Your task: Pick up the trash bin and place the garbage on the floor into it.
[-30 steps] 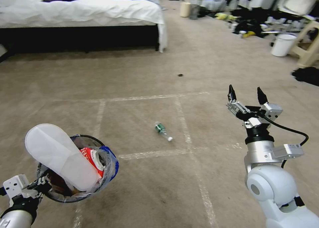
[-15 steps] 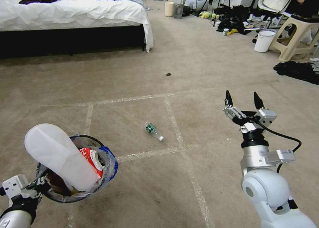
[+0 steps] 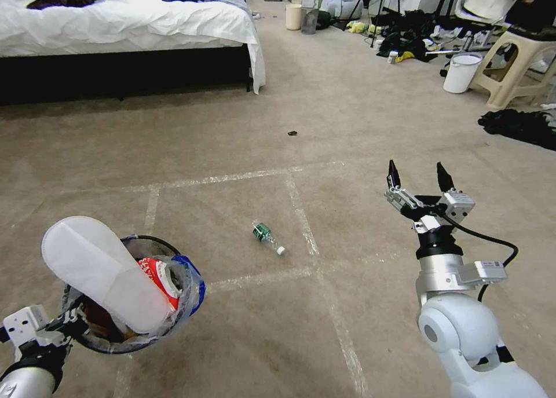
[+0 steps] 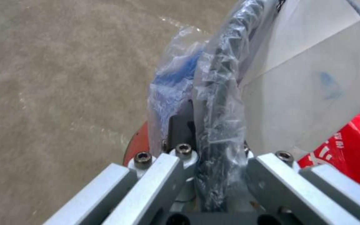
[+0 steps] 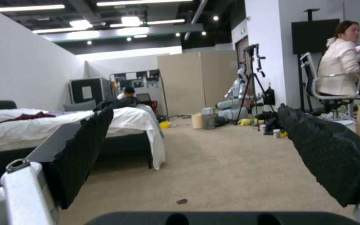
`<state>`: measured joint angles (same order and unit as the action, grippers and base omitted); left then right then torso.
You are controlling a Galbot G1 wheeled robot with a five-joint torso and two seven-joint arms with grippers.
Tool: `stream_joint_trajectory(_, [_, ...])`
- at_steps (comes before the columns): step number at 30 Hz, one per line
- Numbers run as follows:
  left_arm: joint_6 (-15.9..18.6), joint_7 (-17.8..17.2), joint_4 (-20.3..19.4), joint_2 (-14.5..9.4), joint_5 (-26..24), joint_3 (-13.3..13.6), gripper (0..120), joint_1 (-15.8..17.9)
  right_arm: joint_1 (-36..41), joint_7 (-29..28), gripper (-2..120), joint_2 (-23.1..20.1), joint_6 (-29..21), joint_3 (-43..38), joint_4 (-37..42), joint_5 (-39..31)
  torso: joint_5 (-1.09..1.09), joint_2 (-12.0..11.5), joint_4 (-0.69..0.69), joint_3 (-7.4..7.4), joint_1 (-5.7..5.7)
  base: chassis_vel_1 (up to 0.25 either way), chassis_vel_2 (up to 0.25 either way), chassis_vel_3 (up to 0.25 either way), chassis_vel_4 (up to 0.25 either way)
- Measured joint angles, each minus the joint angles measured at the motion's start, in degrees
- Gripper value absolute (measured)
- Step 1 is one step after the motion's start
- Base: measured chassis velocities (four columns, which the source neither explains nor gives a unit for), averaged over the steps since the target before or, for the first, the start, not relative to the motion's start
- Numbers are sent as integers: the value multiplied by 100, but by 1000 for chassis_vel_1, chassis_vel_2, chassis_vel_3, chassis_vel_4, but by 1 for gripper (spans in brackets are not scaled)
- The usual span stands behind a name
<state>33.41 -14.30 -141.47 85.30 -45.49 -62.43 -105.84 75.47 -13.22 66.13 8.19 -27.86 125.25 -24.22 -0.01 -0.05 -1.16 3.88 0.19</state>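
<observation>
Head view: my left gripper [image 3: 61, 322] is clamped on the rim of the trash bin [image 3: 185, 296] at lower left. My right gripper [image 3: 418, 181] hangs spread wide and empty at centre right. The bottle [image 3: 265, 236] lies on the carpet mid-frame; it looks light, slick, apt to roll, so I'd pinch across its labelled middle.

Mock bedroom in lab, bed [image 3: 127, 21], tripods [image 5: 253, 81]
</observation>
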Motion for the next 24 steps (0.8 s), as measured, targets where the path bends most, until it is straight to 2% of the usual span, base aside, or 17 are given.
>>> stream_joint_trajectory(24, [-6, -3, 42, 15, 12, 3, 1, 35, -98, 24, 100, -46, 14, 40, -96, -15, 0, 0, 0, -1, 0, -147, 145, 150, -148])
